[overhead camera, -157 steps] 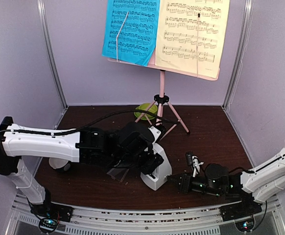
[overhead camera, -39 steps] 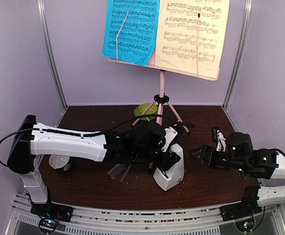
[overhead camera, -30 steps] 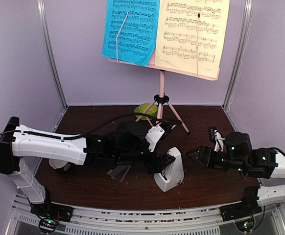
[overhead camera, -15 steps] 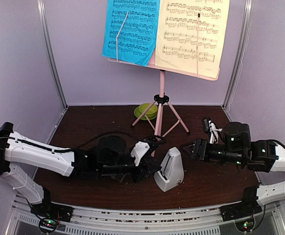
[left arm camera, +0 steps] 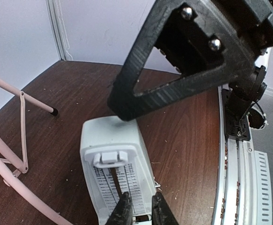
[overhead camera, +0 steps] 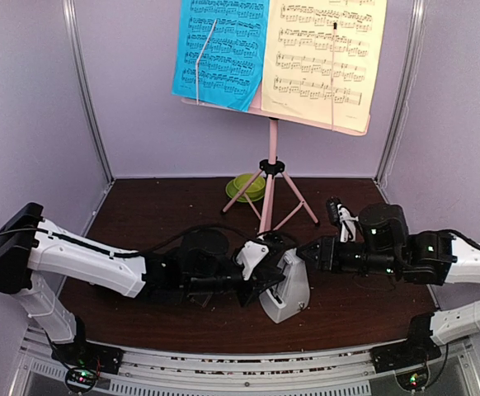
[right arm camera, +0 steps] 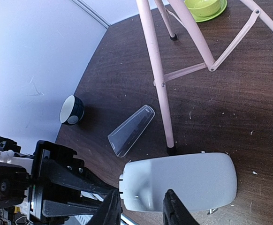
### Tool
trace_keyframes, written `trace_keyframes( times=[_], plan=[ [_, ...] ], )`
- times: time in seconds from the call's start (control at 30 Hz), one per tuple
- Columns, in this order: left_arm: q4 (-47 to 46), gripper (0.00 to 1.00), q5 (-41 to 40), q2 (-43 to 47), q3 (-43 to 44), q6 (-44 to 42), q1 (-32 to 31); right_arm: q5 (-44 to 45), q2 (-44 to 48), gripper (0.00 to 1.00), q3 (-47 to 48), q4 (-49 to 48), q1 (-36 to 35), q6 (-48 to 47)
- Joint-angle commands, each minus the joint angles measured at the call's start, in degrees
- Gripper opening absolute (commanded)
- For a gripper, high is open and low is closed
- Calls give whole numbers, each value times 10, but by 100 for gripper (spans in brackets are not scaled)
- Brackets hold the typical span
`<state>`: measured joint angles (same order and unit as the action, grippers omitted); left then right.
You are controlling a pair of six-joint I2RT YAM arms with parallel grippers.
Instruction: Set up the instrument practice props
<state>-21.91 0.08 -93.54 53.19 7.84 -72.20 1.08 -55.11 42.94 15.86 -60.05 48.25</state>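
The white pyramid metronome (overhead camera: 289, 289) stands at the front centre, cover off, its scale facing the left arm. It also shows in the left wrist view (left arm camera: 110, 140) and the right wrist view (right arm camera: 183, 180). My left gripper (overhead camera: 266, 276) (left arm camera: 140, 208) is at the upper part of its face, jaws a narrow gap apart, one tip by the pendulum rod. My right gripper (overhead camera: 308, 252) (right arm camera: 141, 208) is open over the metronome's top, and one of its fingers (left arm camera: 174, 89) reaches the top edge. The clear cover (right arm camera: 131, 130) lies on the table. The pink music stand (overhead camera: 270, 157) holds the blue sheet (overhead camera: 219, 49) and the yellow sheet (overhead camera: 327, 54).
A green cup and saucer (overhead camera: 248, 186) (right arm camera: 203, 7) sit behind the stand's legs (right arm camera: 157, 79). A small white-and-blue bowl (right arm camera: 72, 109) lies at the left by the wall. Purple walls close in three sides. A metal rail runs along the near edge (left arm camera: 235, 178).
The left gripper let go, drew back to the left, then returned to the metronome's face. The right gripper moved left to the metronome's top. The metronome now stands further right than five seconds ago.
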Motion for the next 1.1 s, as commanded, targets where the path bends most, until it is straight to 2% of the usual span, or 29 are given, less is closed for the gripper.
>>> trace_keyframes(
  times=[0.0, 0.37, 1.07],
  plan=[
    [-38, 16, -8, -6, 14, 8, 0, -4, -11, 32, 12, 0, -3, 4],
    [-23, 13, -10, -18, 25, 45, 18, -7, -24, 28, 7, 1, -3, 5],
    [7, 5, 67, -50, 63, 13, 20, -5, -38, 15, 0, 13, -7, 15]
  ],
)
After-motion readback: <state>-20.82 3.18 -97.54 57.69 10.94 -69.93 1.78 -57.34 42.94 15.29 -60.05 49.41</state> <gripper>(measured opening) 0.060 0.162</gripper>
